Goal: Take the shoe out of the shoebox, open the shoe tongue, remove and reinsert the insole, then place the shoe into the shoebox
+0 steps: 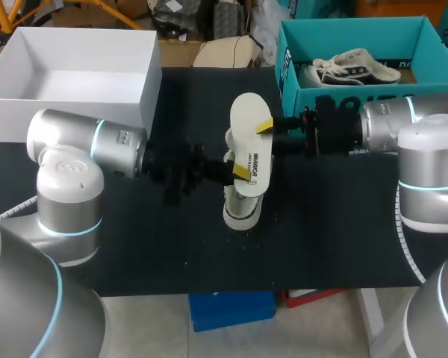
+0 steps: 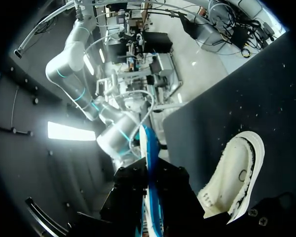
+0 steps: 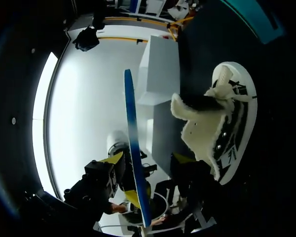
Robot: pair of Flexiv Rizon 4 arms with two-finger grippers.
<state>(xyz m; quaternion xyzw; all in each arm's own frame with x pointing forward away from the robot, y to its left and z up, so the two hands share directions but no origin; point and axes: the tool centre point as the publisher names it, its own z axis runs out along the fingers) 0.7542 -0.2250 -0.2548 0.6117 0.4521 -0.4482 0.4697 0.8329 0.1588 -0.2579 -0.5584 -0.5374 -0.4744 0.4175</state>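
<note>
Head view showed the insole (image 1: 248, 123) held level above the shoe (image 1: 237, 212), which rested on the table (image 1: 172, 246) near the teal shoebox (image 1: 343, 95). The left gripper (image 1: 239, 173) and right gripper (image 1: 265, 125) each appeared clamped on an opposite insole edge. For reinsertion, tilt one end down, align it with the shoe opening, and feed slowly without folding the insole.

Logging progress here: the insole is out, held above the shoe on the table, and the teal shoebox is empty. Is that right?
Not quite. The teal shoebox is not empty: the head view shows a second shoe lying in it. The rest holds: the insole is out, held above the shoe on the table.
</note>
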